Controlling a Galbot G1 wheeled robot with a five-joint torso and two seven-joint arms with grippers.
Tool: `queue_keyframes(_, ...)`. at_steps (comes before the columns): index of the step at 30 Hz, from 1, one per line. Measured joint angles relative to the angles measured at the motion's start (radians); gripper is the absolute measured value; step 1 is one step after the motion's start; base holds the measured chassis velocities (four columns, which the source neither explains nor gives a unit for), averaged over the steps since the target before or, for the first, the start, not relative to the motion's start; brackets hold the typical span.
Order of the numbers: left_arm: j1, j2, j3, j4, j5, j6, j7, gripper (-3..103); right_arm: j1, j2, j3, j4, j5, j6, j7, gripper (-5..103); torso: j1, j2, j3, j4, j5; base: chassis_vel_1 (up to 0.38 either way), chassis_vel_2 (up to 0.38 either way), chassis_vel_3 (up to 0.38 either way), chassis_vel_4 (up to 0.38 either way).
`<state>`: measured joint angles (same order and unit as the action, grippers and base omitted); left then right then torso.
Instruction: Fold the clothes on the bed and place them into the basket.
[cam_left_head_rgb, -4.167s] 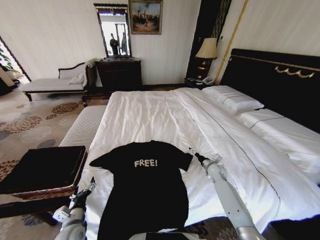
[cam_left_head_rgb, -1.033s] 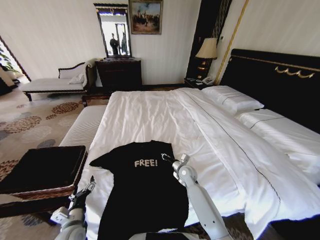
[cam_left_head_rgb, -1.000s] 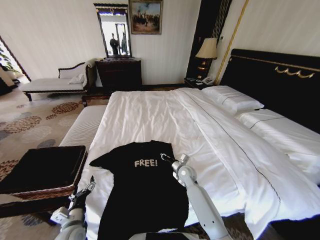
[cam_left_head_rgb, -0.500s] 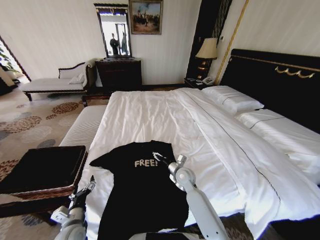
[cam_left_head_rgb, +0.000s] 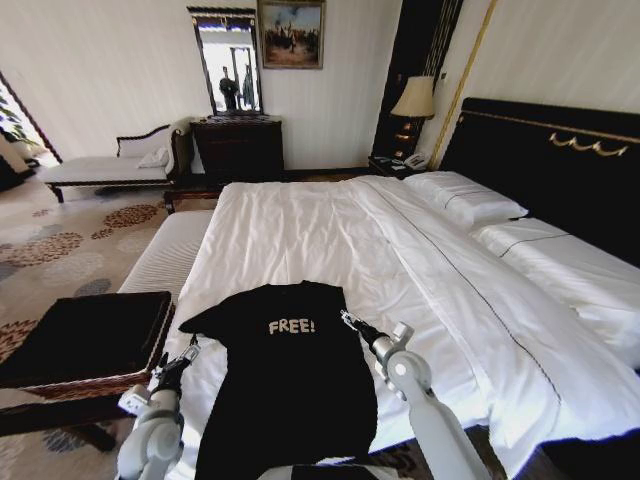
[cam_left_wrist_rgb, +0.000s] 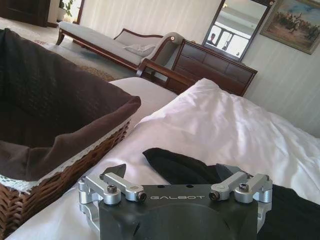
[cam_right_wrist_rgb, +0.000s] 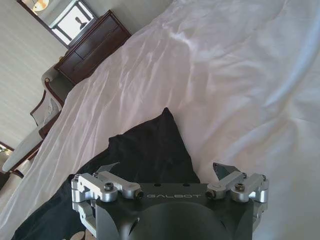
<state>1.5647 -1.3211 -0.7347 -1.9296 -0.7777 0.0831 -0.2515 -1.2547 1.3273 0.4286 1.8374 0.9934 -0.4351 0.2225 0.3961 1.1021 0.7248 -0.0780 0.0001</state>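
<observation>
One black T-shirt (cam_left_head_rgb: 285, 385) lies flat near the foot of the bed (cam_left_head_rgb: 420, 260), lettering up, its right sleeve already folded in. My right gripper (cam_left_head_rgb: 352, 322) hangs over its right sleeve, jaws spread wide and empty; my left gripper (cam_left_head_rgb: 183, 355), also wide and empty, sits beside the left sleeve. Just left stands the basket (cam_left_head_rgb: 85, 345), nothing blocking the way to it.

A hotel-style bedroom: a wide bed (cam_left_head_rgb: 330, 240) with white bedding and a tall black headboard (cam_left_head_rgb: 560, 160), a bedside lamp (cam_left_head_rgb: 414, 98), a dark dresser (cam_left_head_rgb: 238, 146) under a mirror (cam_left_head_rgb: 227, 60), a chaise longue (cam_left_head_rgb: 110, 165), patterned carpet (cam_left_head_rgb: 50, 245).
</observation>
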Motion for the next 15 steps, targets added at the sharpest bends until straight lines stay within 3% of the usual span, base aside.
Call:
queue_keyframes(9, -0.053, 0.015, -0.004, 0.088, -0.02, 0.003, 0.002, 103, 0.002, -0.002, 0.009, 0.005, 0.003, 0.0, 0.001, 100, 0.0, 0.0, 0.0, 0.0004, -0.0002, 0.0, 0.0, 0.0, 0.0)
queue_keyframes(15, -0.081, 0.012, -0.006, 0.12, -0.023, -0.001, 0.01, 89, 0.006, 0.0, 0.002, -0.001, 0.004, -0.001, 0.003, 100, 0.0, 0.0, 0.0, 0.0003, -0.0001, 0.0, 0.0, 0.0, 0.0)
